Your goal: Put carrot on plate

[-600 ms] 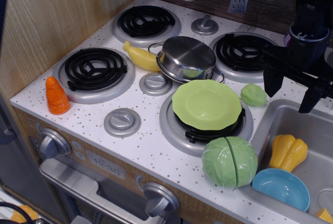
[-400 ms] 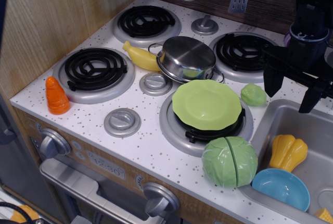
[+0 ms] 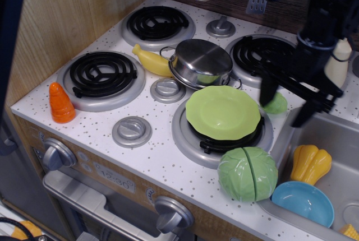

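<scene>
- The gripper (image 3: 283, 103) is now hanging above the right part of the counter, between the plate (image 3: 223, 112) and the sink (image 3: 336, 140); a moment ago it was further right, over the sink's rim, so the arm is swinging leftward across the counter.
- Its two dark fingers (image 3: 267, 89) are standing wide apart with nothing between them, as before; it is carrying nothing.
- In moving, it is now partly covering the small green vegetable (image 3: 277, 104) near the right rear burner (image 3: 259, 55), which was in full view before.
- The carrot (image 3: 60, 103) is standing upright at the far left edge of the counter, near the front left corner and just beside the left front burner (image 3: 102, 74); it is sitting where it was, untouched.
- The plate is resting on the front right burner, bare of food, with the steel pot (image 3: 201, 63) just behind it and the split cabbage (image 3: 247, 174) near the front edge; none of these are shifting.
- Reading this for the task: the approach seems to be only starting. The gripper is well apart from the carrot, with the whole width of the counter to cross, passing over the plate and pot.
- Grasping and carrying back to the plate are not yet done.
</scene>
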`<act>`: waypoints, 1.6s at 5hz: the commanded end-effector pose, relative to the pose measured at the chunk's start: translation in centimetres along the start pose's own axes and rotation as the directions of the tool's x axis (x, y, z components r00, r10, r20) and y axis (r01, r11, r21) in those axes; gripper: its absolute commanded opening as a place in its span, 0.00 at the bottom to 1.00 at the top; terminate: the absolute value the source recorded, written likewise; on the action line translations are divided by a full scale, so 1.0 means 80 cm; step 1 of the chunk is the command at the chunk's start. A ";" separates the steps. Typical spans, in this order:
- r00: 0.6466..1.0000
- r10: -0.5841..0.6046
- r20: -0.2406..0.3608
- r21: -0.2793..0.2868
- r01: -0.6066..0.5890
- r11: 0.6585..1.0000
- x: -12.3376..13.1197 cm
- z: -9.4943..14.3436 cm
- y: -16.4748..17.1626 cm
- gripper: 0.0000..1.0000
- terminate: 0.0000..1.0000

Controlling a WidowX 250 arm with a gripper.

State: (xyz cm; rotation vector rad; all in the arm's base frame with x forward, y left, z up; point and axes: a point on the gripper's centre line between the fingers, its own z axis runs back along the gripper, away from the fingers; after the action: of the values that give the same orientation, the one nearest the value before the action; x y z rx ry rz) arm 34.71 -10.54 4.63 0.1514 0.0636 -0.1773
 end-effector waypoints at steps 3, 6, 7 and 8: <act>0.998 0.038 0.058 0.151 -0.046 0.987 -0.110 0.082 0.156 1.00 0.00; 0.978 0.203 0.040 0.181 -0.206 0.962 -0.189 0.028 0.238 1.00 0.00; 0.971 0.228 0.065 0.198 -0.237 0.951 -0.196 0.009 0.258 1.00 0.00; 0.962 0.247 0.119 0.194 -0.266 0.944 -0.199 -0.020 0.287 1.00 0.00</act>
State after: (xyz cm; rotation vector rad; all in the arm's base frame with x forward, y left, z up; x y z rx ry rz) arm 22.96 15.13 6.29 0.3377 -0.0664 0.0723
